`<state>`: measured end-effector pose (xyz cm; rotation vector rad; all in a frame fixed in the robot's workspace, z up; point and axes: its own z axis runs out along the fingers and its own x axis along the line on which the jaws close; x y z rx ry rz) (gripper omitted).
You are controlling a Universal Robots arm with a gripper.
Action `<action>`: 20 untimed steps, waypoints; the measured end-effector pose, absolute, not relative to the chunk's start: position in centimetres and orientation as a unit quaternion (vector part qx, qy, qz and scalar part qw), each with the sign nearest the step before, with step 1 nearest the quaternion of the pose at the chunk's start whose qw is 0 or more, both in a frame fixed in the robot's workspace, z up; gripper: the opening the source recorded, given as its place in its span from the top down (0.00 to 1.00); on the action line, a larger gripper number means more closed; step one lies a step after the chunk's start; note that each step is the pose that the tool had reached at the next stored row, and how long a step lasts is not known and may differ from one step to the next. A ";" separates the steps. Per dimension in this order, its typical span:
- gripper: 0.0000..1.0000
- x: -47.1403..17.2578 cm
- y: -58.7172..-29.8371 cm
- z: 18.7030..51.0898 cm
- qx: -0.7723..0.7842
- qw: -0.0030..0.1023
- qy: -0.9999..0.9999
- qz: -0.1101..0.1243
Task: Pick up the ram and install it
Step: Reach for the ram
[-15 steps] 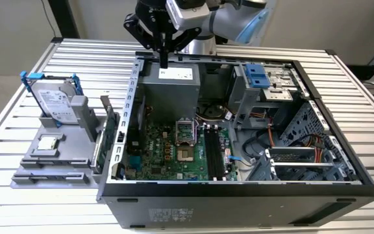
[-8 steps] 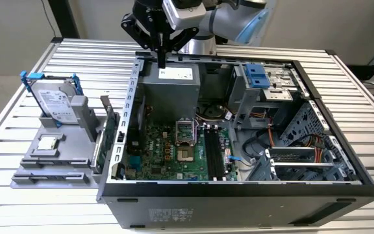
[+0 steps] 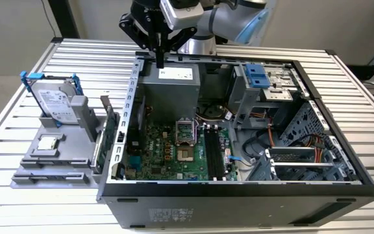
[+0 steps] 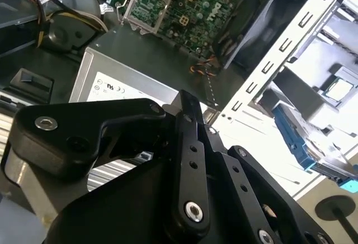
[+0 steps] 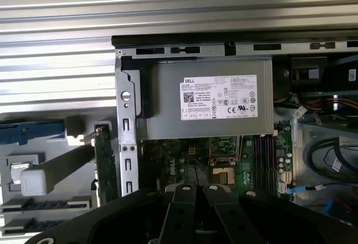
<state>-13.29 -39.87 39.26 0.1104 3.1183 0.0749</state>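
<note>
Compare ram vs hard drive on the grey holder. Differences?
Shape: the ram is a thin board; the hard drive is a thick silver box in a blue caddy.
Pose: the ram stands on its long edge; the hard drive stands on end, tilted back.
Place: the ram is in the low long slots at the holder's near side; the hard drive is at the far side.
Both sit in the grey holder outside the case.

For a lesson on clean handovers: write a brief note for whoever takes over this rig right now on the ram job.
Gripper: shut, holding nothing, above the power supply at the far edge of the open computer case.
Ram: on edge in the grey holder beside the case, on the exterior view's left.
Done: nothing; the ram is not picked up.
Left: pick-up, then fitting into the black slots, which look empty.
</note>
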 end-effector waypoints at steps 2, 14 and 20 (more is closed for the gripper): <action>1.00 -13.4 -39.9 39.3 0.035 0.010 0.999 0.024; 1.00 -14.4 -39.9 39.3 0.035 0.010 0.999 0.024; 1.00 -14.9 -39.9 39.3 0.035 0.010 0.999 0.024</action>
